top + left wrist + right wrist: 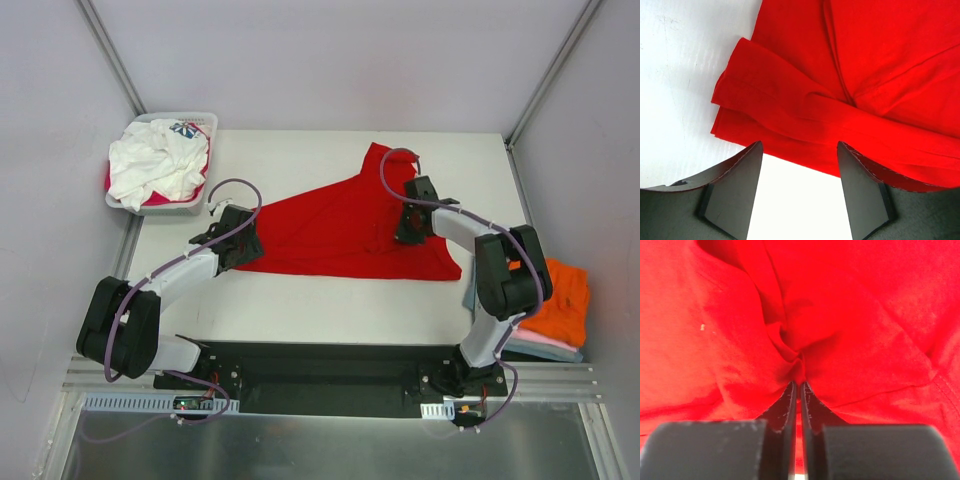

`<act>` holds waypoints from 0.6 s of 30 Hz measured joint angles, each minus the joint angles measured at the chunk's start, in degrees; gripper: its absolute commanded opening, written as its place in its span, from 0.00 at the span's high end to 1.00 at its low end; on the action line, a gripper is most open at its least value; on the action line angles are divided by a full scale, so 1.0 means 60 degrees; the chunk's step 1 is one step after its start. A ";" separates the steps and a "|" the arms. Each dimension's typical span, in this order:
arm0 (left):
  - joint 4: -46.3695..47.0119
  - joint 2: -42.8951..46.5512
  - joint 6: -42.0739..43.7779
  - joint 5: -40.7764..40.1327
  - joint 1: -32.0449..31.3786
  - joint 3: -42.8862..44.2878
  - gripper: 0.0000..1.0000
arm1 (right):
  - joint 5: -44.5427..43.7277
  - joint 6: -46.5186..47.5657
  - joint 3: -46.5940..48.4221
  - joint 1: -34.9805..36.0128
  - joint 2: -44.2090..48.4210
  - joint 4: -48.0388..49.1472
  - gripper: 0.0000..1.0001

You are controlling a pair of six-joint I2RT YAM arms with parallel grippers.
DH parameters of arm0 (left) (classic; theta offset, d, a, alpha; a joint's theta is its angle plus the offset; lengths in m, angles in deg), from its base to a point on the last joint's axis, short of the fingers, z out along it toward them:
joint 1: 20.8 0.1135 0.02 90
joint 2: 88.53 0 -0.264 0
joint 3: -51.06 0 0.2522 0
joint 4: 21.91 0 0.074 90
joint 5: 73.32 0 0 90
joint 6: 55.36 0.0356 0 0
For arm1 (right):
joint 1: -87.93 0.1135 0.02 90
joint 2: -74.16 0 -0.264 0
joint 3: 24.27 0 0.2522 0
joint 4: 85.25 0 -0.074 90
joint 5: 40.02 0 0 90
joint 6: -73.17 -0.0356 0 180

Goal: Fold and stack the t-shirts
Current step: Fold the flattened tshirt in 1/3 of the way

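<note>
R jaws: shut tight, pinching a raised fold of red tee | L jaws: part open, holding nothing, tips at tee's L corner, folded hem just ahead | red tee: spread on white surface btwn both arms | white tees in basket, far L | orange tee atop pile, R side

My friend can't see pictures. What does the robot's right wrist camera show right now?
The right gripper is pinched shut on a bunched fold of the red t-shirt, which fills nearly the whole picture. Wrinkles run toward the pinch, and the gripper's two dark fingers sit pressed together at the bottom.
</note>
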 measured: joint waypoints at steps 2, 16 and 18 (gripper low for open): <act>0.0000 0.0000 -0.0004 0.0000 0.0000 0.0000 0.39 | -0.0018 -0.0022 0.0138 0.0062 -0.0033 -0.0022 0.99; -0.0011 -0.0007 -0.0004 -0.0033 0.0000 -0.0036 0.38 | 0.0372 0.0404 0.2936 0.1348 -0.0623 0.0095 0.48; -0.0011 -0.0015 -0.0004 -0.0069 0.0000 -0.0036 0.38 | 0.0466 0.0452 0.3202 0.1421 -0.0885 0.0408 0.37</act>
